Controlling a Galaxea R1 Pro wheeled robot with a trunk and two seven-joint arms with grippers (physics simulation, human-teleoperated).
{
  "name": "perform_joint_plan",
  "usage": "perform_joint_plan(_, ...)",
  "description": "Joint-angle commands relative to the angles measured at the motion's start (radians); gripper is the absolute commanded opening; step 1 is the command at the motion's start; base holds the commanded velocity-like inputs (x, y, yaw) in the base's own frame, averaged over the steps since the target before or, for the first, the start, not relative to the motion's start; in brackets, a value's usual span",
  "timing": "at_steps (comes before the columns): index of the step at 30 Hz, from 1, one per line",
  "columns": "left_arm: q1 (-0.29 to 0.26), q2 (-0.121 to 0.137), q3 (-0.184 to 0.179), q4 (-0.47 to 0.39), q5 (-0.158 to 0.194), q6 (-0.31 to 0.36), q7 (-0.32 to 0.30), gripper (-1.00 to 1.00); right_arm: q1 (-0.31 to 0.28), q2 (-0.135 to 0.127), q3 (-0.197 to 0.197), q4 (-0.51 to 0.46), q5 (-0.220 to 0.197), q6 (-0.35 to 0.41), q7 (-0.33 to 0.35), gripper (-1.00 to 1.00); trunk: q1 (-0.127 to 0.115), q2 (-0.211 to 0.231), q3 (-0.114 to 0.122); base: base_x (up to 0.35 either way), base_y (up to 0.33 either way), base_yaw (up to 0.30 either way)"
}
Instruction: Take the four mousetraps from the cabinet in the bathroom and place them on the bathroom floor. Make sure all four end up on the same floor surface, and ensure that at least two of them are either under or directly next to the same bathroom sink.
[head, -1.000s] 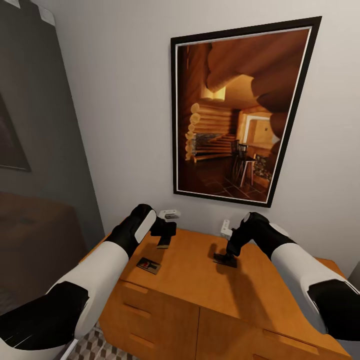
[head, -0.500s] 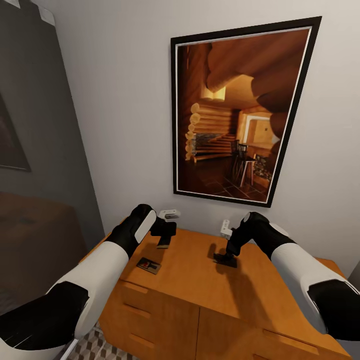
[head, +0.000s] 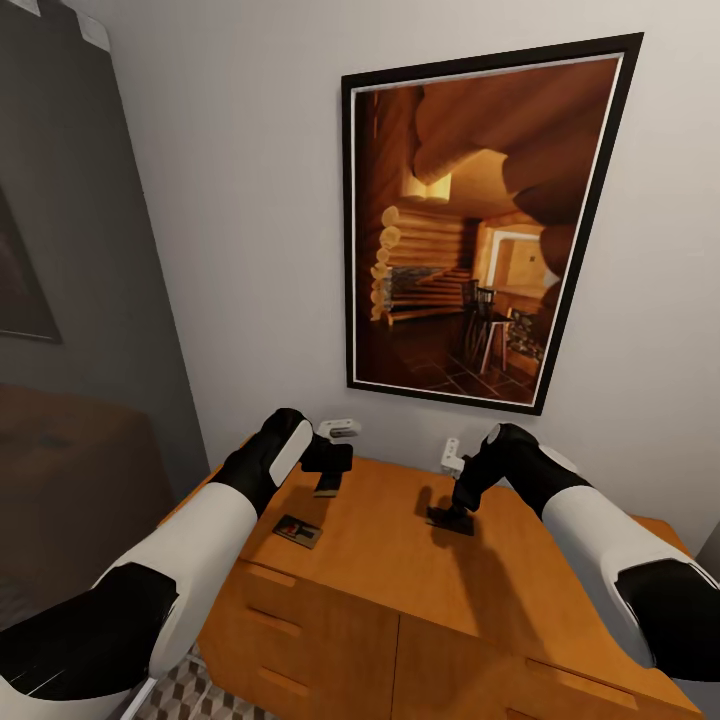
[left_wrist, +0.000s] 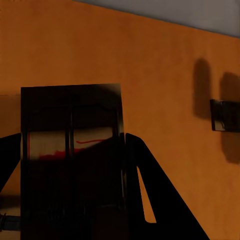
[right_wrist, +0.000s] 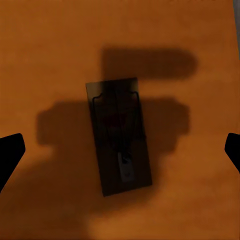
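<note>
Nothing has moved: left gripper (head: 327, 484) clamps a mousetrap (left_wrist: 72, 145); right gripper (head: 450, 519) gapes over another (right_wrist: 120, 136).

The cabinet (head: 400, 560) stood against the far wall, below a framed picture (head: 480, 225). 3 mousetraps showed. 1 mousetrap (head: 297, 530) lay flat on the cabinet top near its left front edge. A 2nd mousetrap (head: 327, 483) sat farther back on the left, between the left gripper's (head: 328, 478) fingers, above the top. A 3rd mousetrap (head: 450, 521) lay flat to the right, under the right gripper (head: 452, 515). A patch of bathroom floor (head: 195, 695) showed at the near left, below the cabinet.
</note>
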Motion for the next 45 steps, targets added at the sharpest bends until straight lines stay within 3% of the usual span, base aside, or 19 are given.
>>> perform_joint_plan(1,0.000,0.000,0.000,0.000,-0.003,0.000,0.000,-1.00,0.000,0.000,0.000,0.000,0.000,0.000,0.000,1.00,0.000,0.000,0.000,0.000,0.000,0.000)
perform_joint_plan(10,0.000,0.000,-0.004,0.000,-0.003,0.000,0.000,-1.00,0.000,0.000,-0.005,-0.001,-0.001,0.000,0.000,1.00,0.000,0.000,0.000,0.000,0.000,0.000)
perform_joint_plan(16,0.000,0.000,-0.011,0.000,0.000,0.000,-0.010,-1.00,0.000,0.000,-0.049,-0.001,0.001,-0.004,0.000,1.00,0.000,0.000,0.000,0.000,0.000,0.000)
perform_joint_plan(20,0.000,0.000,-0.012,-0.001,0.002,0.000,-0.013,-1.00,0.000,-0.004,-0.060,0.000,0.000,-0.054,0.000,1.00,0.000,0.000,0.000,0.000,0.000,0.000)
perform_joint_plan(30,0.000,0.000,-0.013,0.042,-0.003,-0.049,-0.004,-1.00,0.000,-0.005,-0.061,0.001,0.002,-0.093,0.009,1.00,0.000,0.000,0.000,0.000,0.000,0.000)
perform_joint_plan(45,0.000,0.000,-0.013,0.050,-0.002,-0.047,-0.009,-1.00,0.000,-0.005,-0.060,0.006,0.005,-0.101,0.012,1.00,0.000,0.000,0.000,0.000,0.000,0.000)
